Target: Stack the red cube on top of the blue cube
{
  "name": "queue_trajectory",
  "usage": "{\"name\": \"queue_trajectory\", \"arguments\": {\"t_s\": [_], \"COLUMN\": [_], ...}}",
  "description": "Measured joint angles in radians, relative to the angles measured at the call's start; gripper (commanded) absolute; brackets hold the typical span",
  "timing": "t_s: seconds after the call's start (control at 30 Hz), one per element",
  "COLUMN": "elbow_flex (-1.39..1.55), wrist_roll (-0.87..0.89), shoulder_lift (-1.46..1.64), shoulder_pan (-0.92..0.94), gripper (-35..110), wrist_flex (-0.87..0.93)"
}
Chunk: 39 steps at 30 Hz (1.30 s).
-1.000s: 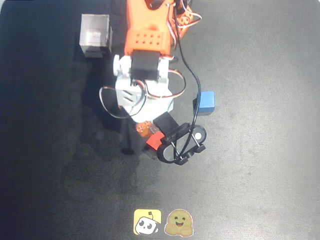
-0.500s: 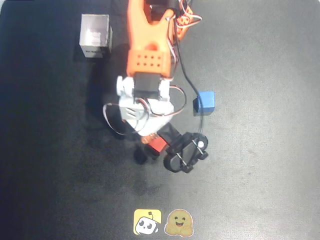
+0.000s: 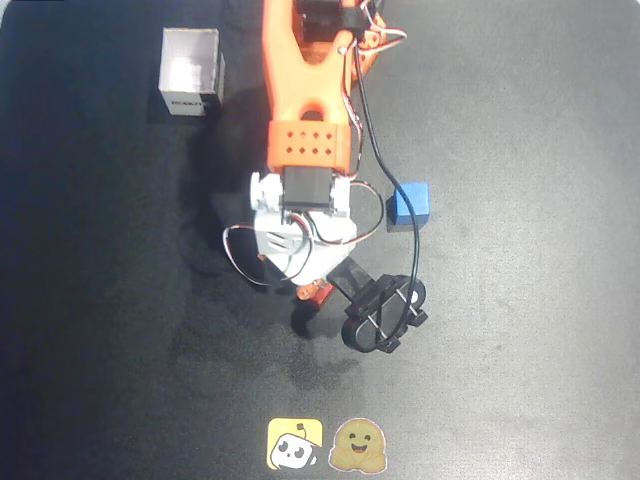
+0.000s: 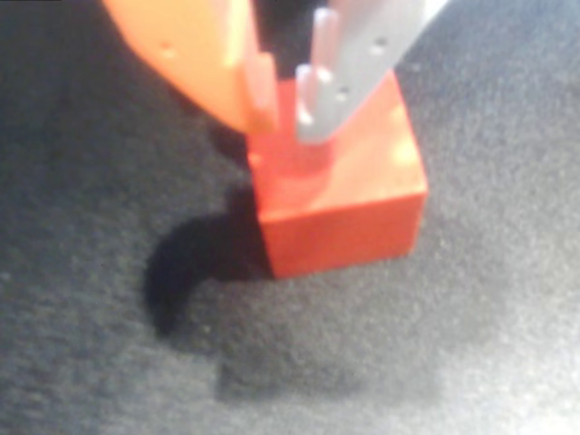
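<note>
In the wrist view, the small solid bright-red cube (image 4: 340,195) sits below the tips of the two-finger gripper (image 4: 285,113): an orange finger (image 4: 195,54) lies over its upper left part and a grey-white finger (image 4: 358,68) lies over its top face. The claw is shut above the cube, not gripping it. A dark shadow lies on the black mat (image 4: 489,344) left of and below the cube; the cube rests on the mat.

In the overhead view, the orange-and-white arm (image 3: 305,150) reaches down from the top edge, and a sliver of red (image 3: 321,293) shows at its gripper end, beside the black wrist camera mount (image 3: 383,315). The small solid bright-blue cube (image 3: 410,203) stands on the mat up and to the right of the red one, apart from it. A white open box (image 3: 190,72) stands at upper left. Two cartoon stickers (image 3: 327,444) lie near the bottom edge.
</note>
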Motion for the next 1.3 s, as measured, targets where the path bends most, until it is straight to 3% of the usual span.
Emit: {"name": "queue_trajectory", "arguments": {"t_s": [0.1, 0.3, 0.63, 1.0, 1.3], "elbow_flex": [0.006, 0.023, 0.077, 0.204, 0.230], "wrist_roll": [0.009, 0.017, 0.035, 0.044, 0.058], "shoulder_lift": [0.000, 0.000, -0.005, 0.009, 0.043], "shoulder_pan": [0.000, -0.006, -0.028, -0.034, -0.041], "gripper": [14, 19, 21, 21, 22], "wrist_flex": [-0.002, -0.002, -0.002, -0.161, -0.146]}}
